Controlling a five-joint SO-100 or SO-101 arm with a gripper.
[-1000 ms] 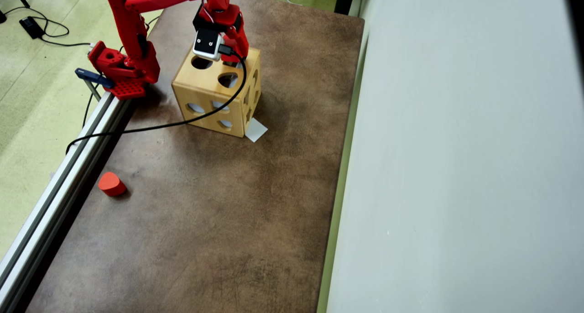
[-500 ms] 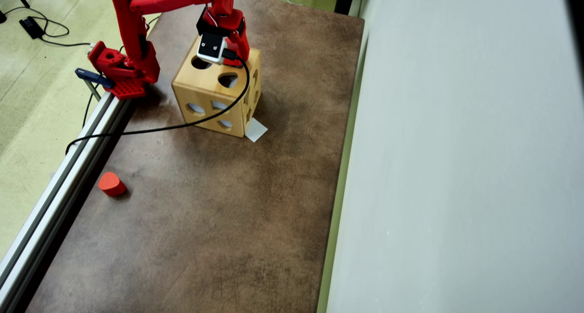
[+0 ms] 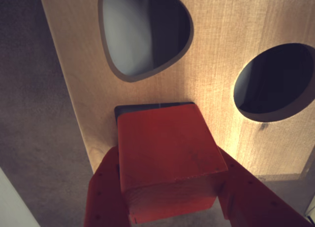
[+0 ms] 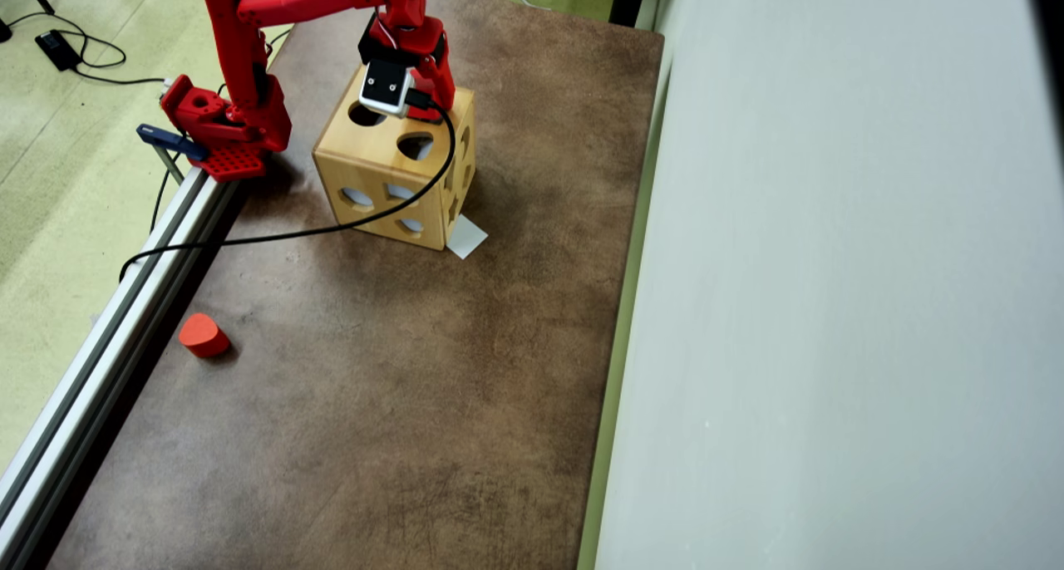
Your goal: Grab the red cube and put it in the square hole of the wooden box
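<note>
In the wrist view my red gripper [image 3: 170, 187] is shut on the red cube [image 3: 165, 155], one finger on each side of it. The cube hangs just over the top of the wooden box [image 3: 216, 49], covering most of the square hole [image 3: 147, 108], of which only a dark strip shows at the cube's far edge. A rounded triangular hole [image 3: 142, 30] and a round hole [image 3: 275, 81] lie beyond. In the overhead view the gripper [image 4: 424, 109] is over the far corner of the box [image 4: 391, 171]; the cube is hidden by the wrist camera.
A red rounded block [image 4: 204, 335] lies on the brown table [image 4: 374, 387] near its left edge. A metal rail [image 4: 125, 321] runs along that edge. The arm's base [image 4: 224, 130] stands left of the box. A black cable [image 4: 332, 225] loops over the box. A white paper [image 4: 465, 236] lies under the box corner.
</note>
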